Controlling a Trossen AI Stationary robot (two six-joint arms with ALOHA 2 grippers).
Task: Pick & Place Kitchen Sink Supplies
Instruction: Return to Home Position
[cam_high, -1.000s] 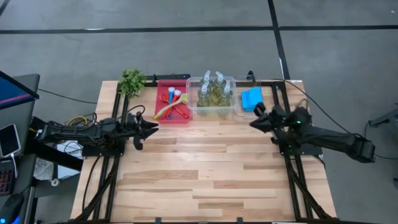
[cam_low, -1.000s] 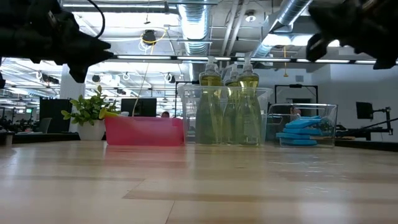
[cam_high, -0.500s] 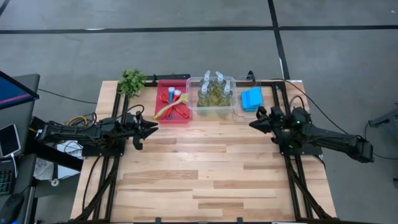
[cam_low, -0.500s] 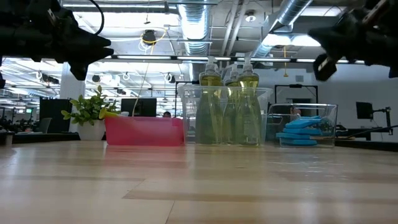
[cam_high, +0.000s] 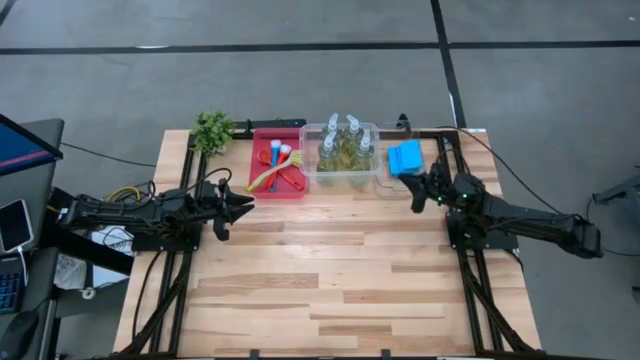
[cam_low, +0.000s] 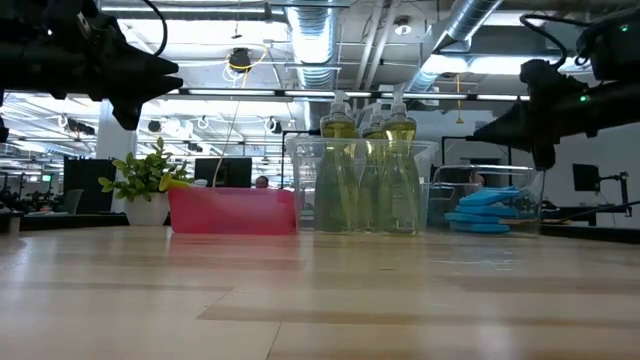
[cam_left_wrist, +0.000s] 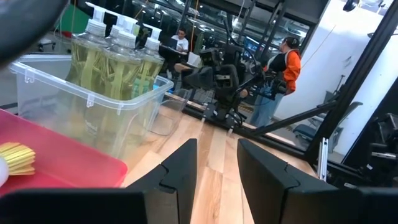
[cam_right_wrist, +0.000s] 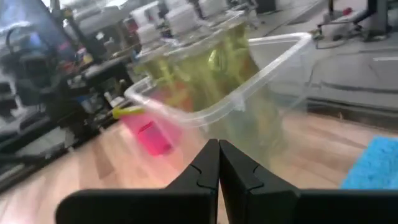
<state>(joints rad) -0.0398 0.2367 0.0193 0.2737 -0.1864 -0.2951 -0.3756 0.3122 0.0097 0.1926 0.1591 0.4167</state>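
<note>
Several clear bottles of yellow-green liquid stand in a clear bin at the table's far edge. Blue sponges lie stacked in a smaller clear bin to its right. Red, blue and yellow brushes lie in a red tray to its left. My left gripper hovers open and empty near the tray's near edge, its fingers apart. My right gripper hovers shut and empty just in front of the sponge bin; it also shows in the right wrist view.
A small green plant stands at the far left corner, beside the red tray. The wooden table top spreads toward the near edge. Black frame rails run along both sides. A person in orange stands in the room beyond.
My right gripper has come down and swung toward the table's far edge, nearing the sponge bin and the bottle bin. My left arm has kept still. No object has moved.
</note>
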